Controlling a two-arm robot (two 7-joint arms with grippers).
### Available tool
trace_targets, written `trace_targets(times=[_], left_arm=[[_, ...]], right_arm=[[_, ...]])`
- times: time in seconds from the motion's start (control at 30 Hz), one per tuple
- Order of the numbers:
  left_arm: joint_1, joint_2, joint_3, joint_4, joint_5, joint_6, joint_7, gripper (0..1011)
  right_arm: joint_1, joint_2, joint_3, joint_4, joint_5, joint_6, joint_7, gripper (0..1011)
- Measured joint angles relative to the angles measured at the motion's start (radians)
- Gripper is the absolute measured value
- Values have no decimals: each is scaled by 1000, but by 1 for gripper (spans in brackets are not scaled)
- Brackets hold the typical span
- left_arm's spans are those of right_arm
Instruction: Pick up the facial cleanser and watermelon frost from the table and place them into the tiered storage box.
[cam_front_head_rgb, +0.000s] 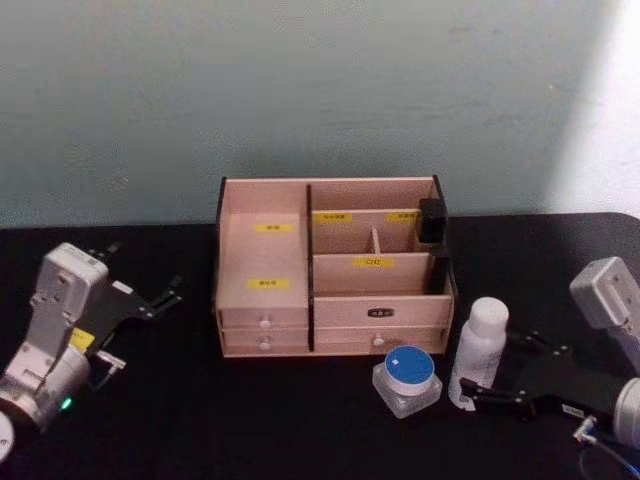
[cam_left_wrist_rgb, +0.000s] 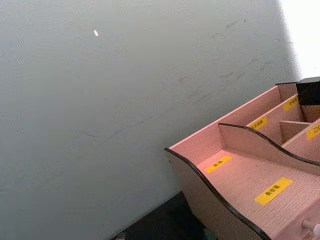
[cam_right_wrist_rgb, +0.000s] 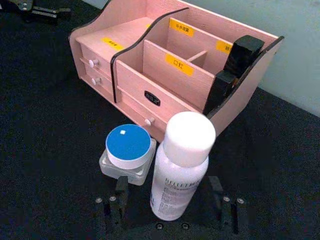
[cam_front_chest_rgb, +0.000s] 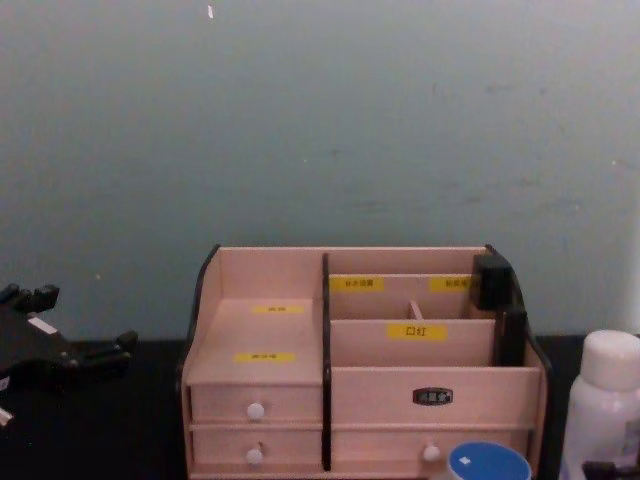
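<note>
Nothing placed yet. Black counter (cam_front_head_rgb: 300, 420) carries the storage box (cam_front_head_rgb: 265, 260), neither item in it. Left gripper (cam_front_head_rgb: 170, 293) is parked left, jaws apart. Right gripper (cam_right_wrist_rgb: 168, 187) has jaws apart, straddling the white bottle (cam_right_wrist_rgb: 182, 160). The blue-lidded jar (cam_right_wrist_rgb: 128, 145) sits just beside it.

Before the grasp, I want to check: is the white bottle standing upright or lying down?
Upright. The white bottle stands on its base, cap on top, between the open fingers of the right gripper.

right pincer (cam_front_head_rgb: 489, 368) spread around the upright white bottle (cam_front_head_rgb: 478, 345).
</note>
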Motion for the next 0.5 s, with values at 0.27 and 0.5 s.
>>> trace_targets(times=[0.27,0.5], left_arm=[[0,0,0,0,0,0,0,1001],[0,0,0,0,0,0,0,1001]], right_arm=[[39,-30,-17,39,-24,16,3,1003],[57,-45,-23,56,-35,21,10,1003]])
